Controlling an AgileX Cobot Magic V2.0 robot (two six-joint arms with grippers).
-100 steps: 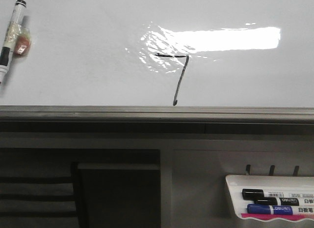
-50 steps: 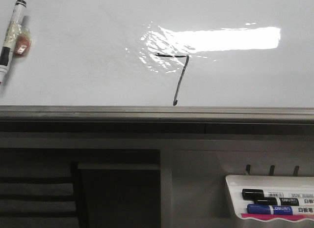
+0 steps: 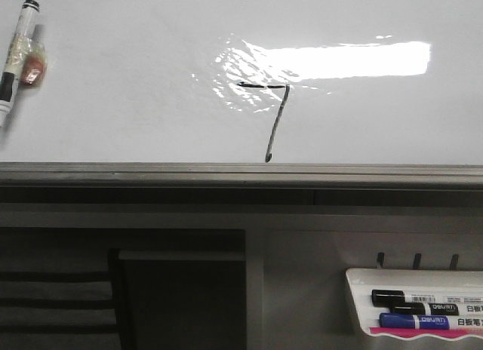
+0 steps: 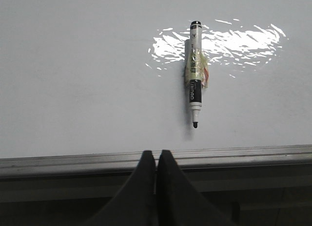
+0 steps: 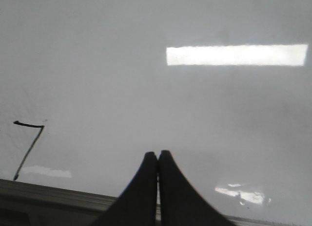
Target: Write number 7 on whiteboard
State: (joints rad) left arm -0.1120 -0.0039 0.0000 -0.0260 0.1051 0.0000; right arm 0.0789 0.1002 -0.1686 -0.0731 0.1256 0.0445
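The number 7 (image 3: 275,112) is drawn in thin black marker on the whiteboard (image 3: 136,78), just under the bright light glare. It also shows in the right wrist view (image 5: 29,145). A white marker (image 3: 15,59) with tape on it lies on the board at the far left, and it shows in the left wrist view (image 4: 194,72), tip toward the rail. My left gripper (image 4: 156,153) is shut and empty, over the grey edge rail (image 4: 73,162). My right gripper (image 5: 157,154) is shut and empty, near the board's edge. Neither gripper shows in the front view.
The grey metal rail (image 3: 241,171) runs along the whiteboard's near edge. A small white tray (image 3: 415,308) with a black and a blue marker hangs at the lower right. Dark shelving sits below the rail at the left.
The marker at the far left has not moved. The number 7 is unchanged.
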